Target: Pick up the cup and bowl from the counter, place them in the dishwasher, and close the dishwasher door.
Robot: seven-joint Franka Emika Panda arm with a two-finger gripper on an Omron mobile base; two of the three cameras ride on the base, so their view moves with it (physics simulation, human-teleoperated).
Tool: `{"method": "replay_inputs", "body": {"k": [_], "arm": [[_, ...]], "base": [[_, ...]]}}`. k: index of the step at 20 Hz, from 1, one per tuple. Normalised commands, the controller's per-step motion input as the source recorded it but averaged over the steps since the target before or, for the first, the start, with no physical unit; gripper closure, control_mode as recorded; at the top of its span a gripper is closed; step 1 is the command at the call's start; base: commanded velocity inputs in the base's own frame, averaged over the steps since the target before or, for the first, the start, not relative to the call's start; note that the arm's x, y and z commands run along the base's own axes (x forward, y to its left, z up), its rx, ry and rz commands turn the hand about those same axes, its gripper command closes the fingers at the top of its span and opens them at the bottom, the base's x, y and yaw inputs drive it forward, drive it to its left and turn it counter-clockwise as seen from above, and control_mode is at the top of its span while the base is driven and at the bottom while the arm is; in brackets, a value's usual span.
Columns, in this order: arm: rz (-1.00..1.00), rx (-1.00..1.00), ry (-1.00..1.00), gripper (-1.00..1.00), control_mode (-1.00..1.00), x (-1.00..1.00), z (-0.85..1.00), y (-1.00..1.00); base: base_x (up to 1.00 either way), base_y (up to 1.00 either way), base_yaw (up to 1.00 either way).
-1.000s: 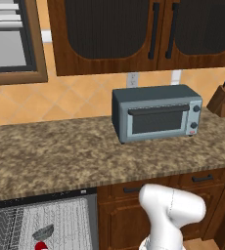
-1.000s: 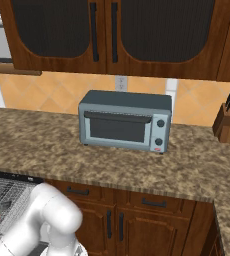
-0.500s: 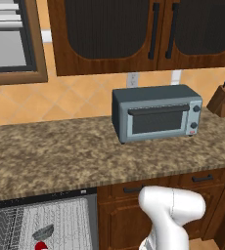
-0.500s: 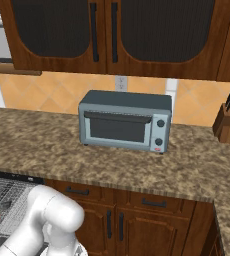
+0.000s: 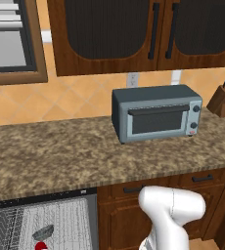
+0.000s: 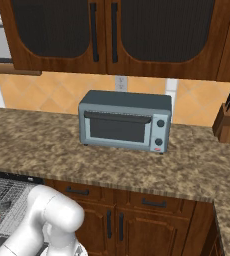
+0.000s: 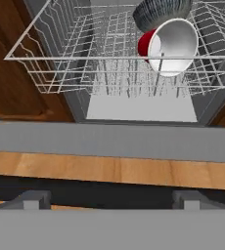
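Cup (image 7: 170,45) and bowl (image 7: 161,10) lie in the dishwasher rack (image 7: 60,58) at upper right; dishwasher door (image 7: 112,141), rigid and probably heavy, needs edge contact; gripper (image 7: 112,202) empty, opening indeterminate.

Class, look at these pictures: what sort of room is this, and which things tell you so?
A simulated home kitchen: a toaster oven and knife block stand on the counter, with an open dishwasher below.

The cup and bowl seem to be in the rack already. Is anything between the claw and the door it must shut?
Nothing visible. In the hand view the gripper faces the dishwasher door with bare space between; the cup and bowl lie beyond it in the rack.
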Motion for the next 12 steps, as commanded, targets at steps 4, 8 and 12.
{"method": "replay_inputs", "body": {"k": [4, 8, 12], "arm": [[0.03, -0.08, -0.10, -1.00, -1.00, -0.78, -0.50, 0.00], [-0.03, -0.13, -0.24, -1.00, -1.00, -0.04, -0.82, -0.06], [-0.07, -0.14, -0.33, -1.00, -1.00, 0.78, -1.00, -0.16]], "base": [[0.00, 0.00, 0.00], [0.00, 0.00, 0.00], [0.00, 0.00, 0.00]]}}
